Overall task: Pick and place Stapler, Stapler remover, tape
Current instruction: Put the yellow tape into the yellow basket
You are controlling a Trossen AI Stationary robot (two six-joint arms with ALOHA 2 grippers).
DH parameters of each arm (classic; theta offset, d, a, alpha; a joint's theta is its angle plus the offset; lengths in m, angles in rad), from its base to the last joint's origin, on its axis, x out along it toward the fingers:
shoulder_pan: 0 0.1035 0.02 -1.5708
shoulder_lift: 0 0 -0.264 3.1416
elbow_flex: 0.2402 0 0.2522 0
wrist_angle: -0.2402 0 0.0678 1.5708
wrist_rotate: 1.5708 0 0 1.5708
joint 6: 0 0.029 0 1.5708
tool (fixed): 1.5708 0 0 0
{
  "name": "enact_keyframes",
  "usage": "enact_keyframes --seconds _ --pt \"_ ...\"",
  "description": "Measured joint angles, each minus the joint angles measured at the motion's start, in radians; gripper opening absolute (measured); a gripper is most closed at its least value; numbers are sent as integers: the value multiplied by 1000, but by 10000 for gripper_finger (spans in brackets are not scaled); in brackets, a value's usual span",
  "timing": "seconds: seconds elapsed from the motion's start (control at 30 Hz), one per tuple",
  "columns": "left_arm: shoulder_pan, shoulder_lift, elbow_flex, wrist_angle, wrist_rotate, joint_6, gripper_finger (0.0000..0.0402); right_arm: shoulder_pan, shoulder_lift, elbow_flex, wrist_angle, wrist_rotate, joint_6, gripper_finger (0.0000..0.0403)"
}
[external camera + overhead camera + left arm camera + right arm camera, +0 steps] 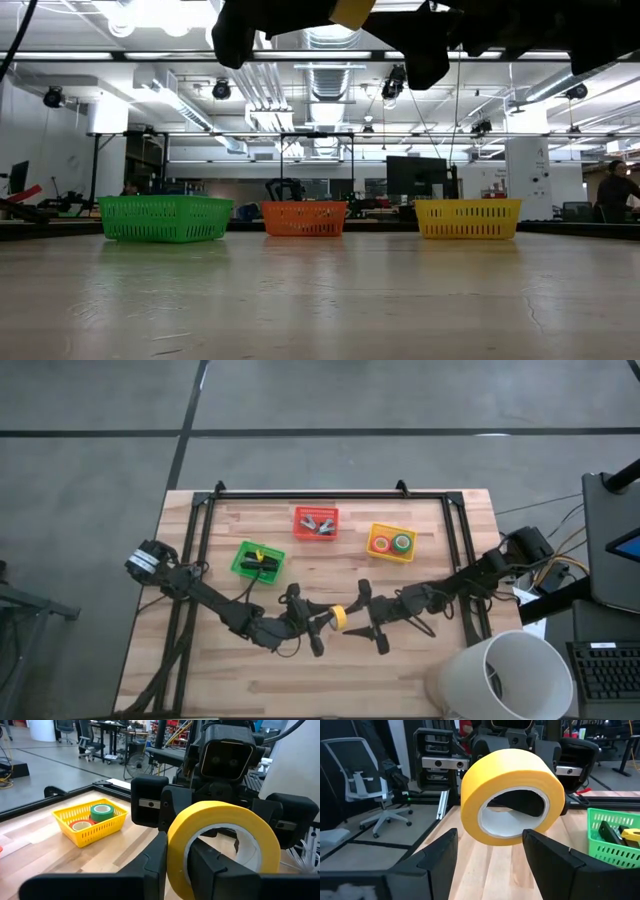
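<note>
A yellow tape roll (340, 618) (220, 845) (512, 795) is in the air over the table's near middle, between my two grippers. My left gripper (320, 630) (185, 857) is shut on it. My right gripper (368, 622) (490, 847) faces it from the right, open, with one finger on either side of the roll; I cannot tell whether they touch it. The black stapler (262, 560) lies in the green basket (243, 563). A green tape roll (102, 812) and a red one (80, 825) lie in the yellow basket (391, 555). My left gripper holds the yellow roll by its wall (175, 855), one finger (215, 865) inside the centre hole and the other finger (150, 865) outside. The fingers come roughly level from the table's left. The roll is lifted clear of the table (352, 10), standing on edge.
Three baskets stand in a row on the far half of the table: green on the left, red (316, 535) with metal pieces in the middle, yellow on the right. A black frame (320, 494) runs along the table's far and side edges. A white cylinder (500, 675) stands past the near right corner.
</note>
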Motion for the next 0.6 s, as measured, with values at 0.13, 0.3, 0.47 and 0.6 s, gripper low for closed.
enact_keyframes --seconds 0.13,0.3,0.47,0.6 --pt "0 0 -1 5 1 0 64 0 -1 0 0 2 2 219" --pt "0 0 -1 13 4 1 65 0 -1 0 23 4 4 221" --pt "0 0 -2 11 6 15 63 1 -1 0 30 -4 1 219" --pt "-1 7 -4 1 16 21 64 1 -7 8 61 -8 4 221"
